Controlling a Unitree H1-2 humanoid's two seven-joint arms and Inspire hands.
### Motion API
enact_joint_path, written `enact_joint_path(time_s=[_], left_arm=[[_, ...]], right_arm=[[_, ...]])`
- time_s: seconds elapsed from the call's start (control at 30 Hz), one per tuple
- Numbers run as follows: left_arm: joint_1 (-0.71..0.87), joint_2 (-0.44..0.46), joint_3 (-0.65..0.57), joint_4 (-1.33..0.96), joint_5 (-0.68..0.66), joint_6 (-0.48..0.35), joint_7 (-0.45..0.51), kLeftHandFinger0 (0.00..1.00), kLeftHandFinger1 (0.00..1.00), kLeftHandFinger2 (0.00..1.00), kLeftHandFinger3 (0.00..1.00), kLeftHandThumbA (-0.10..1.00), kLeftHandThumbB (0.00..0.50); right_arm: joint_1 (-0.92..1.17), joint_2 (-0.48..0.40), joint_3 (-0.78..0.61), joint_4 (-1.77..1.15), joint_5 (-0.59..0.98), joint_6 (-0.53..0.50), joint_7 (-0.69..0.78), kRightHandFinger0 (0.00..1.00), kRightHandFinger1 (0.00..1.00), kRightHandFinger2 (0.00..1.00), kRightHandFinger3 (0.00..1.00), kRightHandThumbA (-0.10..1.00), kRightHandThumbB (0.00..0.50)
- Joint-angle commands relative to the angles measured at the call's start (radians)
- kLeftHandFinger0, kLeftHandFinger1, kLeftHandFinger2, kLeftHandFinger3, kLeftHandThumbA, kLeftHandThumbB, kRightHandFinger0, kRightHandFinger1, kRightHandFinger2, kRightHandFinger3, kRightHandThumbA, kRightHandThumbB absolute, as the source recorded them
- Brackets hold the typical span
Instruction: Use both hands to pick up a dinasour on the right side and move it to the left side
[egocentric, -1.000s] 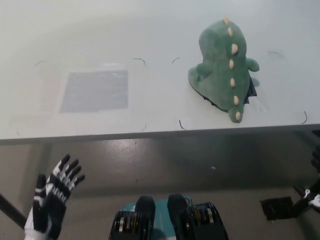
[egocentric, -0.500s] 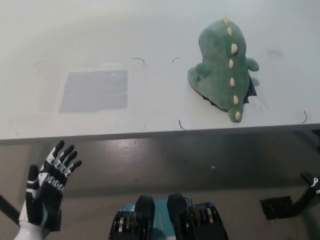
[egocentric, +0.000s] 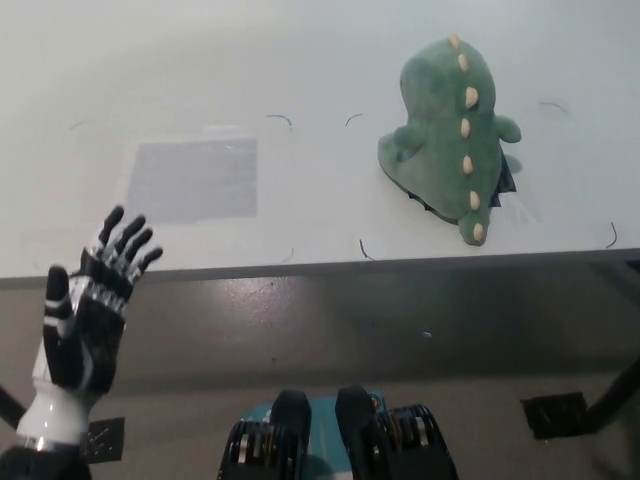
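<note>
A green plush dinosaur (egocentric: 445, 130) with cream spikes down its back lies on the right part of the white table (egocentric: 300, 80), tail toward the front edge. My left hand (egocentric: 88, 305) is raised at the lower left, open with its fingers spread. Its fingertips just overlap the table's front edge, far to the left of the dinosaur. Only a dark sliver of my right arm (egocentric: 618, 392) shows at the lower right edge; the right hand itself is outside the picture.
A grey rectangular patch (egocentric: 192, 180) marks the table's left part. Thin black corner marks (egocentric: 363, 248) lie around both areas. The table's front edge (egocentric: 320, 268) runs across the middle, with grey floor below and a black block (egocentric: 553, 414) on it.
My left hand has risen and moved forward until its fingertips reach the table's front edge. The bit of right hand seen at the right edge has dropped out of sight. The dinosaur has not moved.
</note>
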Motion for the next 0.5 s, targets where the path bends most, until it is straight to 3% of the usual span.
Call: enact_joint_path(time_s=[0.0,0.1,0.3,0.47], left_arm=[[-0.088,0.009,-0.003,-0.038,0.028,0.036,0.031,1.0,1.0,1.0,1.0,1.0,0.382],[-0.128,0.004,-0.007,-0.022,0.038,0.052,0.041,1.0,1.0,1.0,1.0,1.0,0.406],[-0.242,-0.003,-0.02,0.021,0.077,0.088,0.059,1.0,1.0,1.0,1.0,1.0,0.445],[-0.357,-0.037,-0.056,0.081,0.103,0.093,0.069,1.0,1.0,1.0,1.0,1.0,0.422]], right_arm=[[-0.038,-0.026,-0.026,-0.05,0.034,0.014,-0.018,1.0,1.0,1.0,1.0,1.0,0.351],[-0.059,-0.023,-0.026,-0.055,0.042,0.038,-0.024,1.0,1.0,1.0,1.0,1.0,0.37],[-0.135,-0.026,-0.025,-0.058,0.049,0.092,-0.041,1.0,1.0,1.0,1.0,0.99,0.348],[-0.186,-0.057,-0.045,-0.05,0.06,0.135,-0.047,1.0,1.0,1.0,1.0,0.97,0.343]])
